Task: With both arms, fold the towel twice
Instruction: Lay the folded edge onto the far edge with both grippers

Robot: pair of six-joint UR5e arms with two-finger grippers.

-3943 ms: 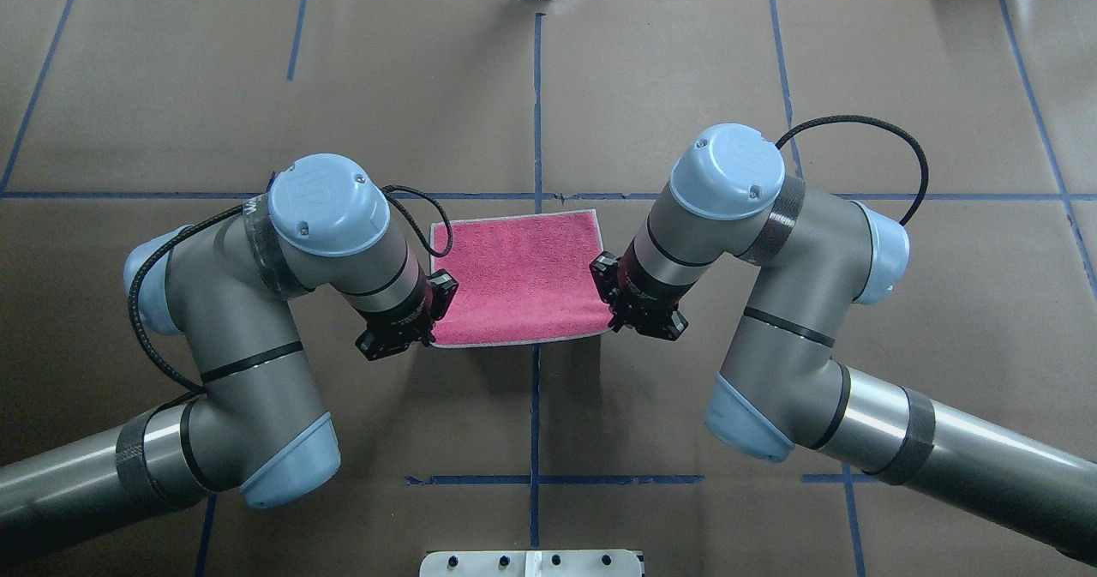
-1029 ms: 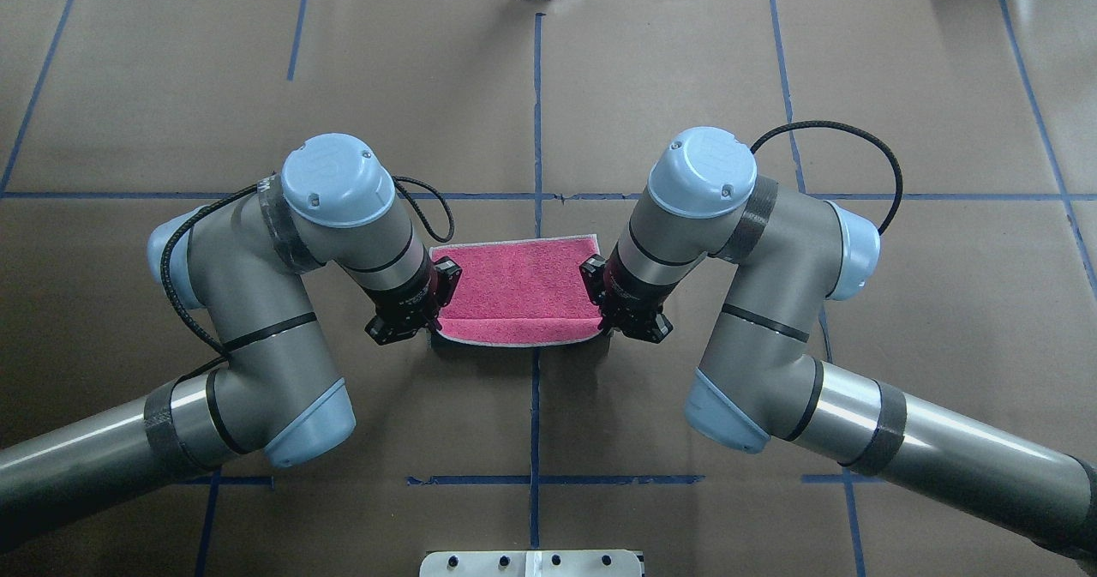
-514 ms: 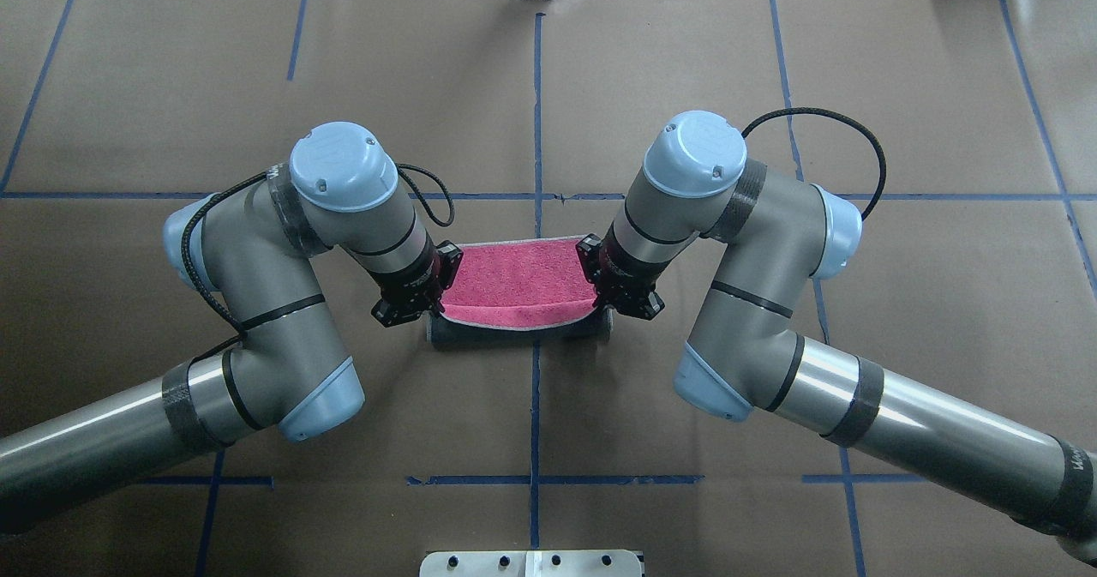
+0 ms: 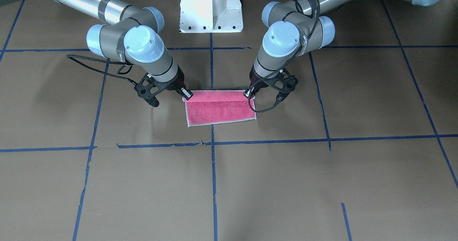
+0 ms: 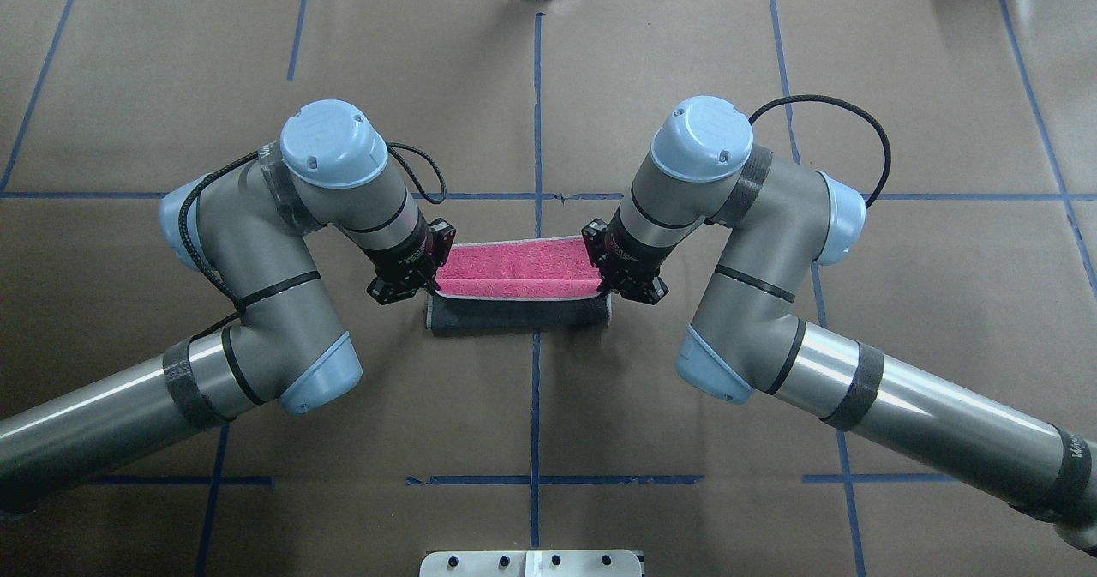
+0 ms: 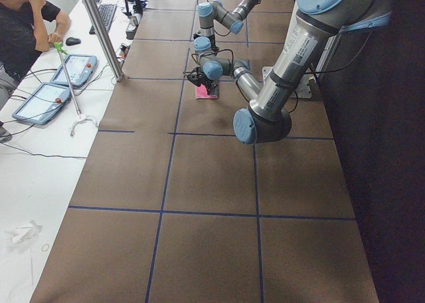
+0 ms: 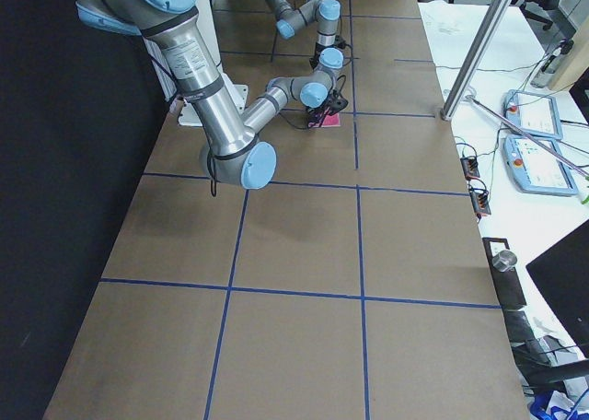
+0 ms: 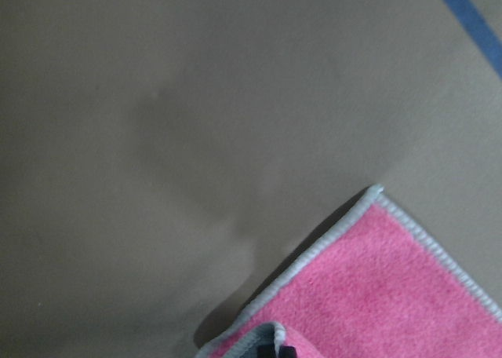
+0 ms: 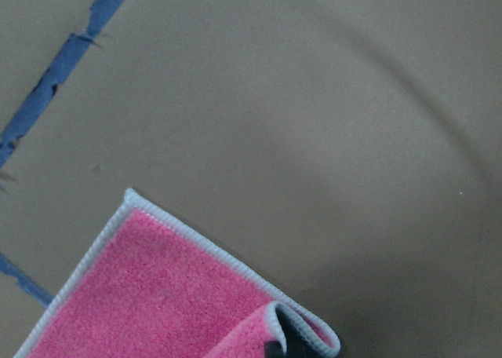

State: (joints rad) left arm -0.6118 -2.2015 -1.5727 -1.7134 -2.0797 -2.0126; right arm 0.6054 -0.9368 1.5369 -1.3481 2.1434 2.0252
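On the table (image 5: 257,88), the terry towel (image 5: 514,270) curls — pink inside, grey outside.

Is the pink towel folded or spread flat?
Partly folded: the pink terry towel has its robot-side edge raised, dark grey underside showing.

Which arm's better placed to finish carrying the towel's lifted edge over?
Neither alone: the left gripper and right gripper each pinch one lifted corner of the towel, level with each other, so both should move together.
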